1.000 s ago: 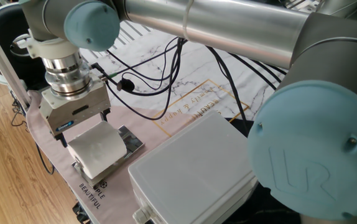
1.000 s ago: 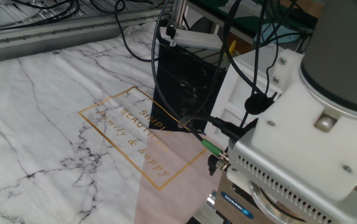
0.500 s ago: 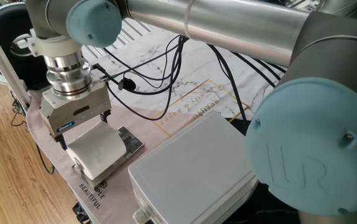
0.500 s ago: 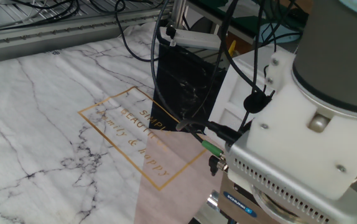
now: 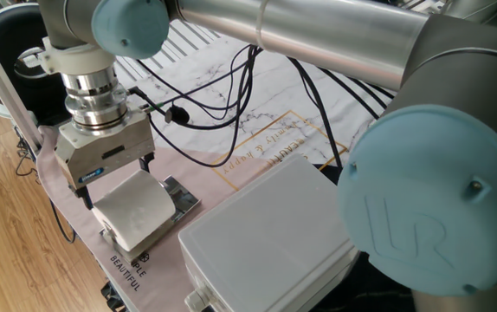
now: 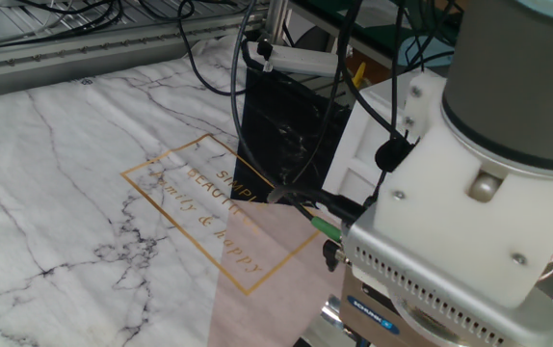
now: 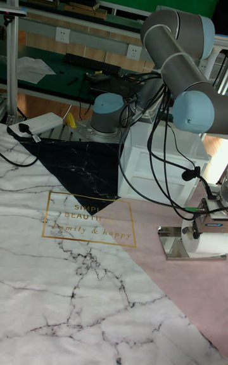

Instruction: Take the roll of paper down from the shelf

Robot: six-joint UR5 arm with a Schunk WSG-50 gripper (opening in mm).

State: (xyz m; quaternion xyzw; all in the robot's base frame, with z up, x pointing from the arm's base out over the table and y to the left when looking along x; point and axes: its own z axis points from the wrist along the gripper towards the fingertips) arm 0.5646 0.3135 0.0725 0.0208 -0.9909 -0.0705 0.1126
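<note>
The white roll of paper (image 5: pixel 136 208) lies on the small chrome shelf (image 5: pixel 182 198) near the table's left edge. My gripper (image 5: pixel 117 182) comes down onto it from above. One finger stands at each side of the roll and both touch it. The tall fixed view shows the same: my gripper (image 7: pixel 210 236) sits on top of the roll (image 7: pixel 212 248), with the shelf's plate (image 7: pixel 170 243) sticking out to the left. In the other fixed view my gripper's body fills the lower right and hides both roll and shelf.
A big white plastic box (image 5: pixel 266 230) stands right beside the shelf. Black cables (image 5: pixel 205 113) trail over the marble-print cloth behind my gripper. A black bin (image 5: pixel 6 43) sits off the table's corner. The table edge and wooden floor (image 5: pixel 6 225) lie just left of the roll.
My arm's wrist and elbow have shifted slightly up and to the left. The roll has not moved and stays over the shelf.
</note>
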